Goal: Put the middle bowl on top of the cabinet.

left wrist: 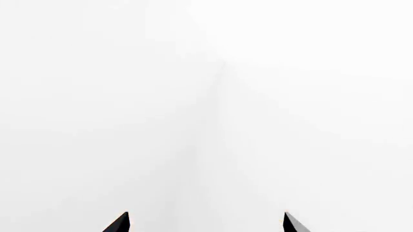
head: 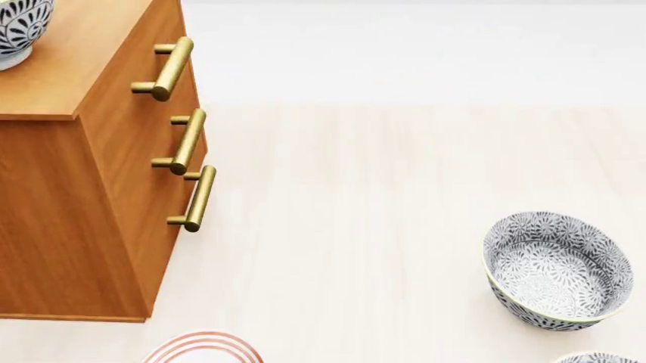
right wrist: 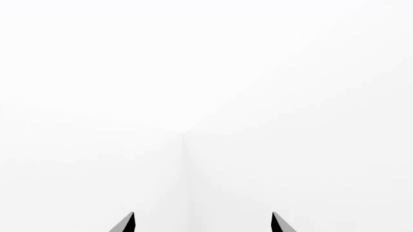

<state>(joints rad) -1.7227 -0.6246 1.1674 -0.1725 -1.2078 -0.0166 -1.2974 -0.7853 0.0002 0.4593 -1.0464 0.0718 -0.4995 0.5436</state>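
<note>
In the left wrist view, the left gripper (left wrist: 205,223) shows two dark fingertips wide apart, with nothing between them, facing a white wall.

In the head view, a patterned bowl (head: 20,30) already stands on the cabinet (head: 91,189), at its far left corner, so the task looks done. Another bowl (head: 557,270) on the table is empty.

In the right wrist view, the right gripper (right wrist: 203,223) is also spread and empty.

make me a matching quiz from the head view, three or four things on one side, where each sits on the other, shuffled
Things:
1. bowl on the cabinet
2. empty patterned bowl
3. red-ringed plate
4. brass handles

Places:
A. bottom edge, in front of the cabinet
B. top left corner
C. cabinet's drawer face
D. on the table, right side

Pairs: 1-B, 2-D, 3-A, 4-C
</note>
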